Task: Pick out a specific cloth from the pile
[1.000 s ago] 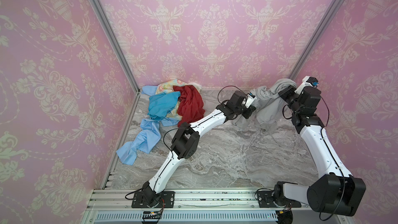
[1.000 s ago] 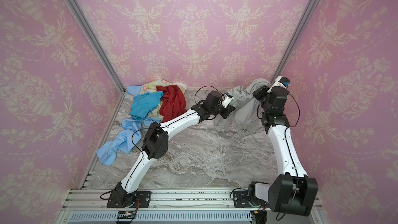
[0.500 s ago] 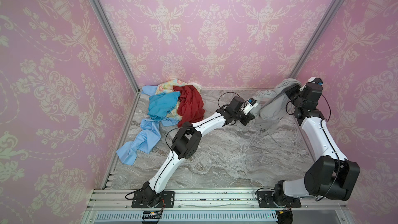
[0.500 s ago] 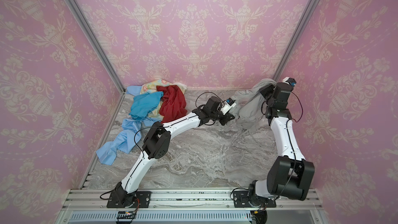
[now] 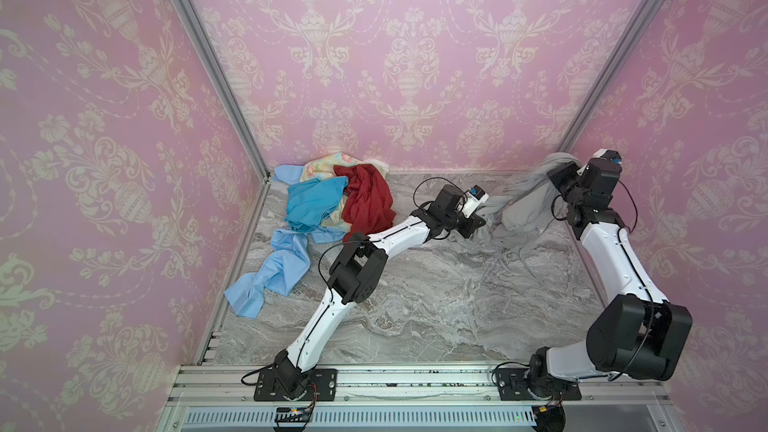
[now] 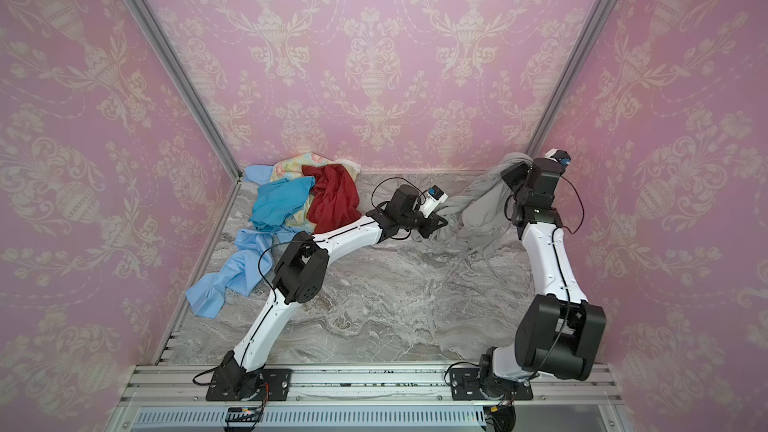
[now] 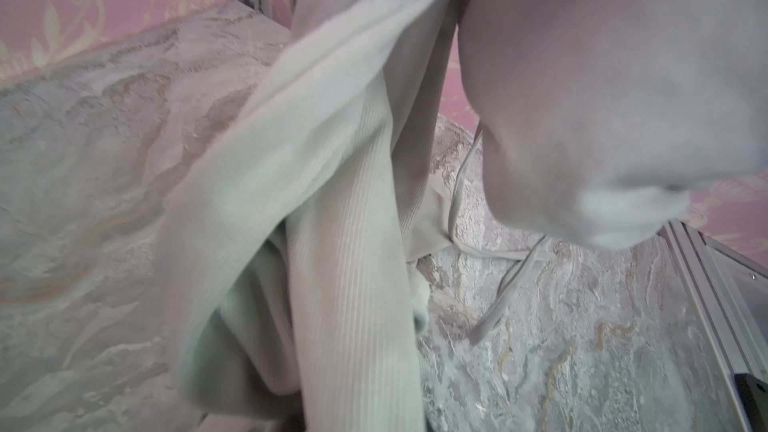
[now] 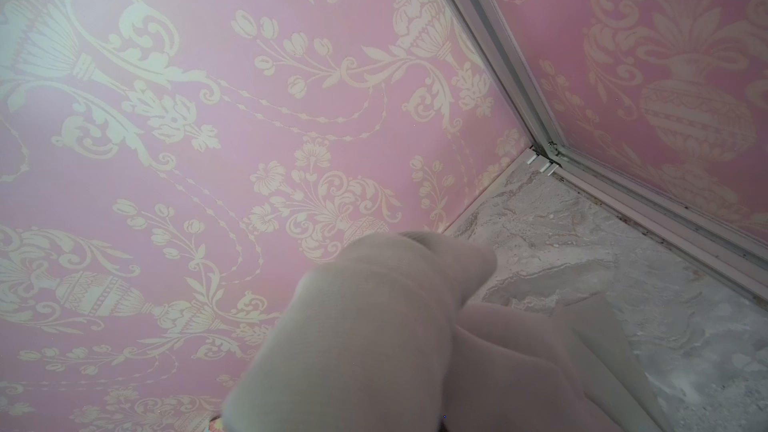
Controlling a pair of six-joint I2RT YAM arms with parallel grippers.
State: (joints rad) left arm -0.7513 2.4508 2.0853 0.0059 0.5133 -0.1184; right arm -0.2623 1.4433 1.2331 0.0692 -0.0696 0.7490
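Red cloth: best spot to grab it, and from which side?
Probably pinch the raised folds on the red cloth at its edge facing the bare table, coming in from that side. It looks bunched and uppermost there; the turquoise cloth crowds the opposite edge and the wall sits close behind.

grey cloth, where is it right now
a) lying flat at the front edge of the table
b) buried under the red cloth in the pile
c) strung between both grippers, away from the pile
c: in a top view the grey cloth hangs between the left gripper and the right gripper, both shut on it, apart from the pile.
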